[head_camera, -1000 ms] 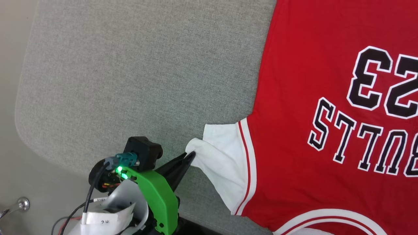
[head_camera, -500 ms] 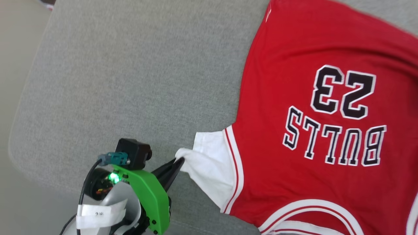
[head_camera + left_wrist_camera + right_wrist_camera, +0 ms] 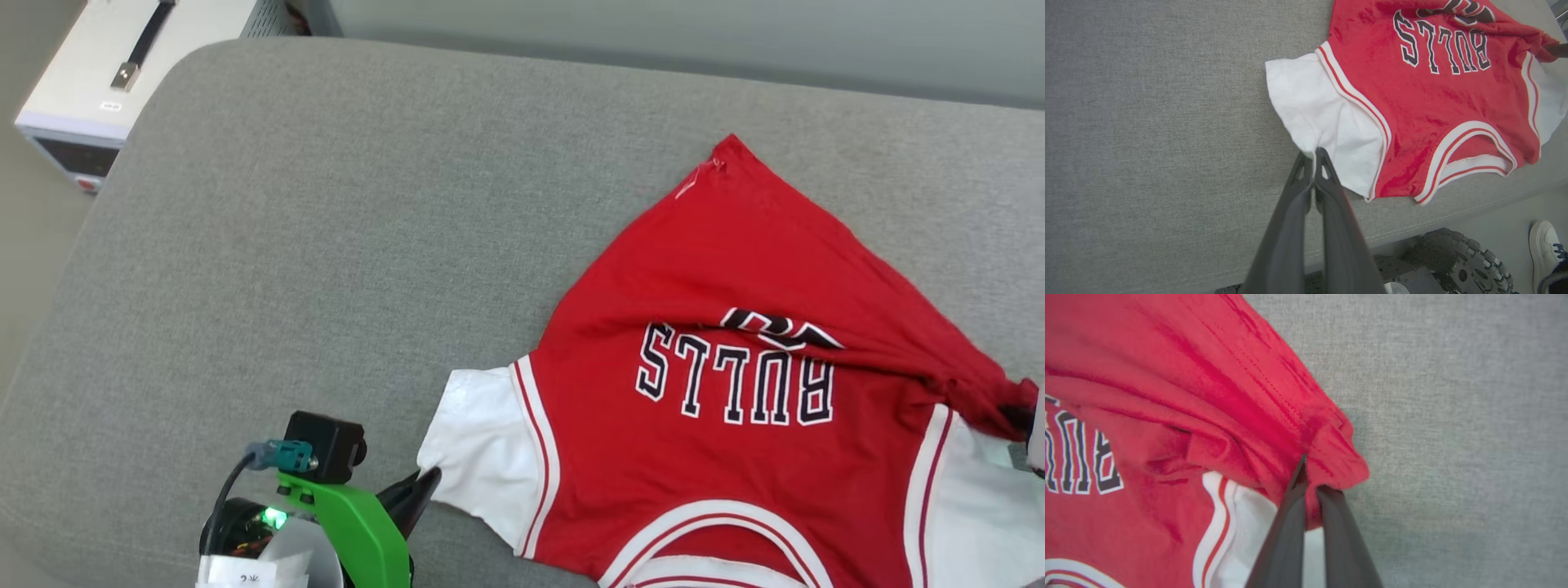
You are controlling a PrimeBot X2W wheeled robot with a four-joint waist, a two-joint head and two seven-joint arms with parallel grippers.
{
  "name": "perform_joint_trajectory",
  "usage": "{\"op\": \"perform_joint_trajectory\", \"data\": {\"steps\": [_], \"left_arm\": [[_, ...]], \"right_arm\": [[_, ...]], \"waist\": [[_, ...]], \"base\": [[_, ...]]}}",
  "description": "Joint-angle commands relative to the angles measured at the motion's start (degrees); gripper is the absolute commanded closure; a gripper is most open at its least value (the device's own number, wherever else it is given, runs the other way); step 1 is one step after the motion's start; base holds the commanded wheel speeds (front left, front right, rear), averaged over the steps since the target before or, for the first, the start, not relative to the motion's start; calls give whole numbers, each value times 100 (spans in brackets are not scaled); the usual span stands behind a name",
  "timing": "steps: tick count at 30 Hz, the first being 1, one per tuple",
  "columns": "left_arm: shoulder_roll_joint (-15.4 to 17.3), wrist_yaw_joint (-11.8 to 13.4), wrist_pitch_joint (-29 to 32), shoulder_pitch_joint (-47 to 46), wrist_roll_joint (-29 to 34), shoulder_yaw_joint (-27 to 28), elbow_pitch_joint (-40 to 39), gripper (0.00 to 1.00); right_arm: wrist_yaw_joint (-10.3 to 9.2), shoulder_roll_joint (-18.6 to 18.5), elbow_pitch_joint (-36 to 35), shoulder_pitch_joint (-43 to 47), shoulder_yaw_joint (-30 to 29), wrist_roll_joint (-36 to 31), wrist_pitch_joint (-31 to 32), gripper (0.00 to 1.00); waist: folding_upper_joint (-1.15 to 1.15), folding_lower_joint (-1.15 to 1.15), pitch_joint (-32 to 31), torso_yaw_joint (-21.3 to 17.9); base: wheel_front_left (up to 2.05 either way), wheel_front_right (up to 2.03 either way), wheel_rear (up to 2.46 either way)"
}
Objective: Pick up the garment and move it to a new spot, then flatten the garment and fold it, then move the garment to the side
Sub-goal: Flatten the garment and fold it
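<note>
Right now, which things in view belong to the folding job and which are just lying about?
Job: garment, left gripper shut on its white sleeve, right gripper shut on a red edge, grey padded surface underneath.
Lying about: white box beyond the surface, a person's white shoe on the floor.

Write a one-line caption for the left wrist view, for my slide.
Left gripper shut on the white sleeve of the red garment, lying on a grey cushion.
</note>
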Motion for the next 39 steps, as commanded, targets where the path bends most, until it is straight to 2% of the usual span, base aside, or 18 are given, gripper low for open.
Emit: {"op": "perform_joint_trajectory", "data": {"steps": [1, 13, 22, 23, 30, 39], "left_arm": [[45, 49, 0, 78, -60, 4, -2, 100], [55, 112, -55, 262, -113, -1, -26, 100], [66, 94, -58, 213, -127, -12, -25, 100], [66, 92, -58, 209, -128, -17, -21, 100], [88, 63, -47, 178, -141, -36, -33, 100], [77, 9, -50, 24, -50, -128, -240, 100]], "right_arm": [[-4, 46, -158, 272, -67, 68, -41, 100], [-4, 572, -1141, 1839, -799, -8, -34, 100], [-4, 751, -1263, 1960, -831, -118, 25, 100], [-4, 734, -1308, 1924, -820, -110, 5, 0], [-4, 465, -1748, 1666, -661, 46, 199, 0], [-4, 133, -2528, 722, -265, 232, 1065, 0]], "waist": [[0, 1, -434, -361], [0, 1, -636, -492], [0, 1, -614, -539], [0, 1, -622, -539], [0, 1, -671, -475], [0, 1, -354, -151]], "base": [[0, 0, 0], [0, 0, 0], [0, 0, 0], [0, 0, 0], [0, 0, 0], [0, 0, 0]]}}
